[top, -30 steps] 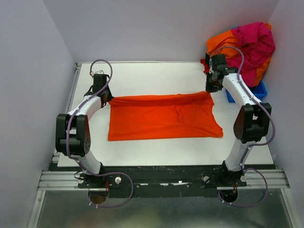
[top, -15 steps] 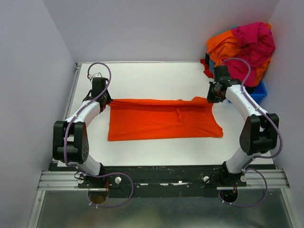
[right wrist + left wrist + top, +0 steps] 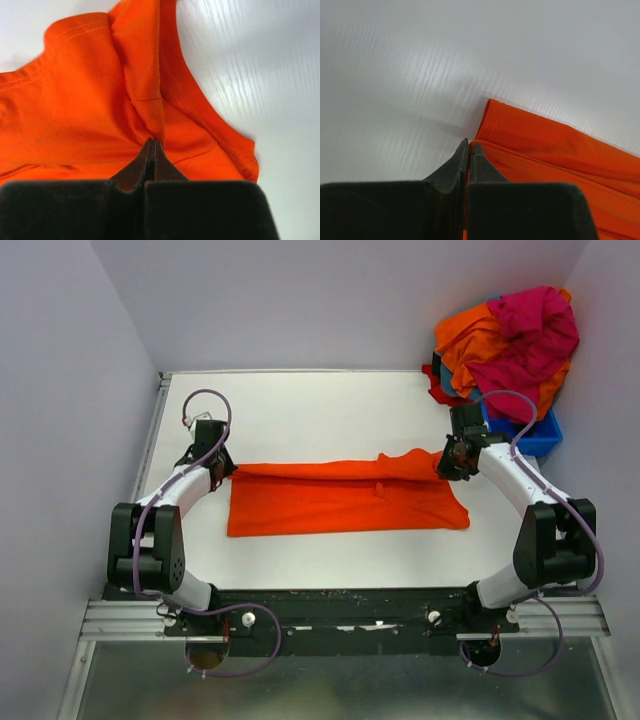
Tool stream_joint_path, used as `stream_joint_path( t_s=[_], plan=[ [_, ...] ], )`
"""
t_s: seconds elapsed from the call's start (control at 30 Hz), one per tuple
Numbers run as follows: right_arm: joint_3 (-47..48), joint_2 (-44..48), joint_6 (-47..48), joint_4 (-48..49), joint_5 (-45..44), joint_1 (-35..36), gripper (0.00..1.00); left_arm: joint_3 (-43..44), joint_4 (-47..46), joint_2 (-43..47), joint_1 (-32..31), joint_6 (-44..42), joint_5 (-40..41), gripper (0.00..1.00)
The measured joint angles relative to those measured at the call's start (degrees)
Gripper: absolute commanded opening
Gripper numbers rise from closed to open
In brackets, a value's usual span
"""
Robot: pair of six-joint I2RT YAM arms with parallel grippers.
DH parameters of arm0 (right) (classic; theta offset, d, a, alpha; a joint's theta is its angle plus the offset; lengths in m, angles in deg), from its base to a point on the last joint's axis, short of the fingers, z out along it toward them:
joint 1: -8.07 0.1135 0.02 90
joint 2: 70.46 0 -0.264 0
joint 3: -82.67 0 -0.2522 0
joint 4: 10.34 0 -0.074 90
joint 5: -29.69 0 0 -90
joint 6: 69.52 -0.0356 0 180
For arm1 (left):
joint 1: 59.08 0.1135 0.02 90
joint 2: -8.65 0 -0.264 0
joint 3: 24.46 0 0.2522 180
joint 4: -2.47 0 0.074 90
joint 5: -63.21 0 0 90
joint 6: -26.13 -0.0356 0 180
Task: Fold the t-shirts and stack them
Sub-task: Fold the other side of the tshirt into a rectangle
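Note:
An orange t-shirt (image 3: 345, 497) lies spread across the middle of the white table, its far edge lifted and folding toward the near edge. My left gripper (image 3: 222, 469) is shut on the shirt's far left corner (image 3: 492, 131). My right gripper (image 3: 452, 462) is shut on the shirt's far right corner, where the cloth bunches into a fold (image 3: 145, 95). Both grippers hold the cloth just above the table.
A heap of orange and magenta t-shirts (image 3: 510, 335) fills a blue bin (image 3: 535, 435) at the back right corner, close behind my right arm. White walls enclose the table on the left, back and right.
Both grippers have moved toward the near edge, pulling the shirt's far edge with them. The shirt looks narrower front to back, with a folded band along its far side.

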State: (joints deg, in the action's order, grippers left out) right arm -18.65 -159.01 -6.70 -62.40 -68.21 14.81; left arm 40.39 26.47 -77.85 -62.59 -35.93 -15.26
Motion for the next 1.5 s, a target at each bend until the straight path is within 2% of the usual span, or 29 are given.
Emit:
stream_joint_path(
  t_s=[0.2,0.23,0.27,0.33,0.4,0.43,0.53,0.63,0.73,0.87,0.9,0.97,1.03,1.13,1.27,1.43,1.5],
  plan=[
    [-7.82,3.78,-5.03,1.86,0.02,0.00,0.01,-4.42,0.31,0.04,0.00,1.51,-0.66,0.00],
    [-8.90,4.17,-5.62,2.34,0.11,0.00,0.03,-4.83,0.42,0.04,0.00,1.70,-0.70,0.04],
    [-9.77,4.35,-6.19,2.78,0.28,0.00,0.08,-5.09,0.61,0.04,0.00,1.95,-0.87,0.20],
    [-10.97,4.31,-7.19,3.45,0.76,0.00,0.35,-5.16,0.70,0.02,0.00,2.10,-1.20,0.54],
    [-11.96,4.44,-8.33,4.31,0.90,0.00,0.48,-5.16,0.61,0.02,0.00,2.56,-1.46,0.69],
    [-12.61,4.83,-8.46,5.05,0.85,0.00,0.51,-5.16,0.55,0.04,-0.11,2.89,-1.55,0.71],
    [-14.49,8.24,-7.39,6.29,0.63,0.00,0.52,-6.12,1.16,2.56,-0.70,2.80,-0.35,0.72],
    [-13.84,11.76,-5.09,7.61,0.81,0.00,0.52,-6.51,2.58,9.11,-1.90,2.75,1.29,0.71],
    [-10.93,12.44,-2.16,9.51,2.64,0.17,0.52,-4.20,2.91,13.33,-4.09,2.73,2.40,0.63],
    [-5.51,9.31,0.66,10.69,4.68,1.90,0.52,1.88,3.17,10.12,-7.65,2.01,3.37,0.56],
    [-4.17,8.07,1.14,10.93,5.03,2.54,0.52,2.80,3.23,8.92,-8.22,1.86,3.52,0.52],
    [-2.45,5.66,1.73,11.58,5.66,3.54,0.51,3.85,4.04,5.92,-8.72,1.84,4.72,0.36],
    [-2.19,4.00,1.84,11.85,6.14,4.35,0.51,3.34,5.18,4.33,-8.61,1.81,6.10,0.26],
    [-2.21,2.71,1.81,11.80,6.51,4.72,0.51,-0.59,5.53,4.46,-7.82,2.23,7.56,0.25],
    [-2.21,2.49,1.79,11.91,6.58,4.74,0.51,-5.05,5.64,4.96,-4.33,2.56,7.56,0.30],
    [-2.21,2.45,1.73,12.50,6.97,4.96,0.51,-5.66,4.96,4.94,-0.57,2.78,6.78,0.43],
    [-2.21,2.43,1.75,12.96,7.80,5.20,0.51,-5.97,4.11,4.92,-0.61,2.89,5.99,0.44]
  ],
)
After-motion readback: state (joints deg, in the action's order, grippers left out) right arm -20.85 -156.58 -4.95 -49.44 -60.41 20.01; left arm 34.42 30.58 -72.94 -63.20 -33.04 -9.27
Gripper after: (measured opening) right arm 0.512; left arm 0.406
